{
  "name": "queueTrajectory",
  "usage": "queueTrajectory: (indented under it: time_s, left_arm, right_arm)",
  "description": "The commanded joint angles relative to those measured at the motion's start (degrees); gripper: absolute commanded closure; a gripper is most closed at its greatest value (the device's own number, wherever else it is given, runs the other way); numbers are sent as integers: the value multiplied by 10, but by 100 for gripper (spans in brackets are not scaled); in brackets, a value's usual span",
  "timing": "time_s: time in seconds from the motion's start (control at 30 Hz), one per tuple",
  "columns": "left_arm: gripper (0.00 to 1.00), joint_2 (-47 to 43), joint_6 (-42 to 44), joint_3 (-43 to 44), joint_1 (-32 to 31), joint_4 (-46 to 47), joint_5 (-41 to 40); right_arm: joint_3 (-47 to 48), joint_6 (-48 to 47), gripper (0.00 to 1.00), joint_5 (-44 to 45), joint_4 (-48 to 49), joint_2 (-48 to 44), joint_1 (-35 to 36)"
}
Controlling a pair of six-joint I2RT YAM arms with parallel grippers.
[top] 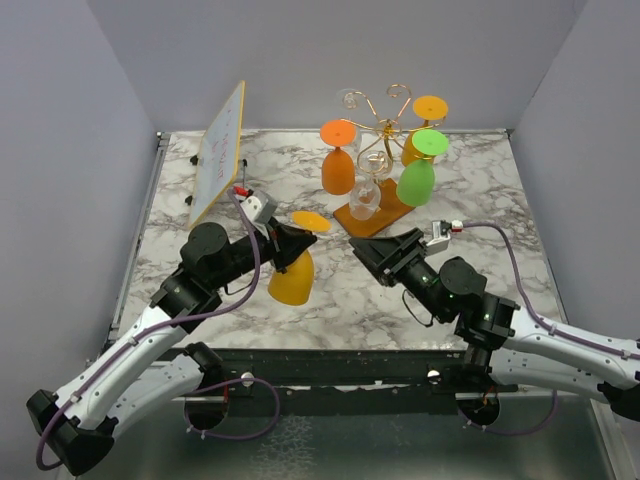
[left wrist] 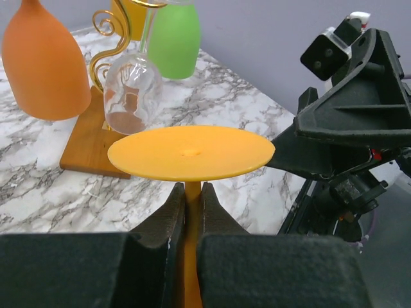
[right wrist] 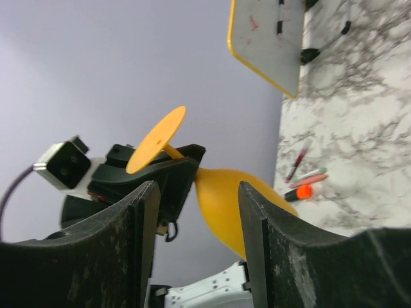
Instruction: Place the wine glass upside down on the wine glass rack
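A yellow wine glass [top: 292, 278] hangs upside down, bowl down and round foot up, above the marble table. My left gripper [top: 297, 245] is shut on its stem; in the left wrist view the fingers [left wrist: 168, 215] pinch the stem [left wrist: 191, 192] just under the foot. The gold wire rack [top: 383, 125] on its wooden base [top: 383, 218] stands behind it, holding an orange glass [top: 338, 165], a green glass [top: 418, 178], an amber glass [top: 422, 128] and a clear glass [top: 365, 195]. My right gripper [top: 365, 250] is open and empty, right of the yellow glass [right wrist: 225, 199].
A tilted whiteboard [top: 218, 155] stands at the back left, with several markers [right wrist: 305, 183] lying on the table near it. Grey walls close in the table on three sides. The right gripper's body [left wrist: 359, 115] sits close to the right of the held glass.
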Motion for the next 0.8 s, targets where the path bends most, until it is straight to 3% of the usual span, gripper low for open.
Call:
queueTrajectory:
  time_s: [0.0, 0.23, 0.47, 0.63, 0.77]
  left_arm:
    - [100, -33, -6, -36, 1, 71, 9]
    - [100, -57, 13, -65, 1, 118, 69]
    - [100, -97, 19, -97, 0, 156, 68]
    - [100, -114, 20, -105, 0, 154, 65]
    - [100, -124, 22, -107, 1, 154, 65]
  right_arm:
    - [-19, 78, 43, -40, 99, 5, 0]
    - [21, 74, 45, -100, 152, 64, 0]
    - [44, 57, 51, -166, 283, 126, 0]
    - [77, 60, 53, -186, 271, 151, 0]
    - [75, 72, 69, -178, 273, 154, 0]
